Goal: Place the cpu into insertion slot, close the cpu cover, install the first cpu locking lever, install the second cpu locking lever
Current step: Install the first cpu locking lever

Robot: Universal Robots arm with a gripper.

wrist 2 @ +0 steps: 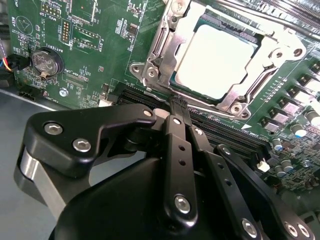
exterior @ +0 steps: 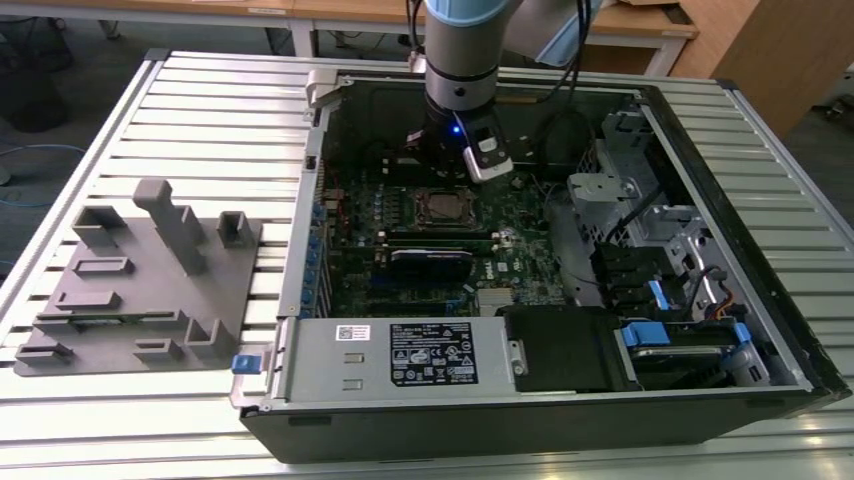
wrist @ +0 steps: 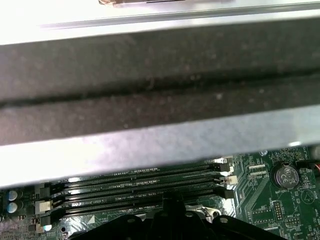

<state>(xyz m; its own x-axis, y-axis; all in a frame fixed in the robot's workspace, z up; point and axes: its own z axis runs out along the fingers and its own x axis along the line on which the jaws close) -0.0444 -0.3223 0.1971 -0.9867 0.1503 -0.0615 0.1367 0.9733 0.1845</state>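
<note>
The cpu (wrist 2: 217,57), a flat square chip with a pale silvery top, lies in the insertion slot (exterior: 441,206) on the green board. The cpu cover (wrist 2: 162,47), a metal frame with a square window, lies flat around the chip. My gripper (wrist 2: 176,103) is shut, its two black fingers (wrist 2: 175,135) pressed together with nothing between them. The tip hovers beside the cover's edge, over the long black memory slots (wrist: 135,185). In the exterior view the gripper (exterior: 454,172) hangs just behind the socket inside the open computer case. I can make out the locking levers.
The case's metal wall (wrist: 160,140) stands close behind the memory slots. A round coin battery (wrist 2: 46,61) sits on the board. A black card with a blue edge (exterior: 430,258), a drive cage (exterior: 641,190) and the power supply (exterior: 400,355) crowd the case. A grey fixture (exterior: 140,280) lies at the exterior view's left.
</note>
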